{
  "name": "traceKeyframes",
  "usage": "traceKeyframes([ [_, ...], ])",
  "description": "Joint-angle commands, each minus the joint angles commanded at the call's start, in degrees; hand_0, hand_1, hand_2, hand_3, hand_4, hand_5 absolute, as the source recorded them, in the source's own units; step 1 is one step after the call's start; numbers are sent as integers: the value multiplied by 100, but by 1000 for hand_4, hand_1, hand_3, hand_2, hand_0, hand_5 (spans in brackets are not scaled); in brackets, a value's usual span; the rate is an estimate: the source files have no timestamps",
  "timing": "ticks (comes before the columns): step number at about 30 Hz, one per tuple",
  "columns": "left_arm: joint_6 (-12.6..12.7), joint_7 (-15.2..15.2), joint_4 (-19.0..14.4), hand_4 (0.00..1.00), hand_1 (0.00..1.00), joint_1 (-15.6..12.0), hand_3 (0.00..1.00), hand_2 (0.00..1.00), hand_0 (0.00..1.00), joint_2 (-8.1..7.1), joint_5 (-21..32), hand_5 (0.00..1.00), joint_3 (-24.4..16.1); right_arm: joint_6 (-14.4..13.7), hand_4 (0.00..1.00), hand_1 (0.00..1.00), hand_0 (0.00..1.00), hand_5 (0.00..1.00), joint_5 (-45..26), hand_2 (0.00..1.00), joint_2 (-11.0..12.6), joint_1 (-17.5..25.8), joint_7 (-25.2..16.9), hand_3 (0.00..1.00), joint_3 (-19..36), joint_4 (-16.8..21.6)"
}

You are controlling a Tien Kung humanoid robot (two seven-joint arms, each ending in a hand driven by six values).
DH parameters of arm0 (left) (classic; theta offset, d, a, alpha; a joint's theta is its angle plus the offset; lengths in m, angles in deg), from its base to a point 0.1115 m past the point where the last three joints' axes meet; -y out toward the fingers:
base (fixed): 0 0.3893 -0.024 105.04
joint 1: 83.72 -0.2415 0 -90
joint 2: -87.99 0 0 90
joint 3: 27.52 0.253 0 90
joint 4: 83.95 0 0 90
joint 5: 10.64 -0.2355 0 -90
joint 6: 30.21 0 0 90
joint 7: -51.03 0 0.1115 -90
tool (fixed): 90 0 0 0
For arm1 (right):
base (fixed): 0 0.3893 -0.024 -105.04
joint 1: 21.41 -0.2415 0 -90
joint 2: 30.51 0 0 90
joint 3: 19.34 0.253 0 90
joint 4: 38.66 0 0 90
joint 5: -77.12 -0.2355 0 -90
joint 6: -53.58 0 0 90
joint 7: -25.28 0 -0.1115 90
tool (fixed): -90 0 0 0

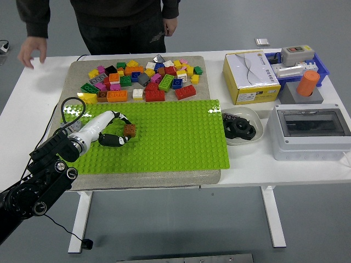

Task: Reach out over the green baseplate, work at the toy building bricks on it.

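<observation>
The left hand's (pixel 112 131) fingers (pixel 116 141) curl narrowly around a brown brick (pixel 130 130) on the green baseplate (pixel 175 137); the actual contact is hard to make out. Beyond the fingertips lies the loose brick pile (pixel 142 79). A person's hand (pixel 31 50) hovers far off, the body cut off above.
</observation>
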Motion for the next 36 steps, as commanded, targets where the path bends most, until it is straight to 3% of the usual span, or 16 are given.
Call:
traceKeyframes([
  [12, 19, 31, 131, 634, 930, 18, 571, 900, 848, 92, -21, 88, -45, -5, 743, 584, 686, 822, 1, 725, -7, -27, -7, 714, -3, 0],
  [36, -8, 28, 129, 648, 928, 6, 571, 895, 845, 117, -15, 90, -21, -14, 744, 580, 686, 822, -29, 726, -4, -23, -22, 714, -8, 0],
])
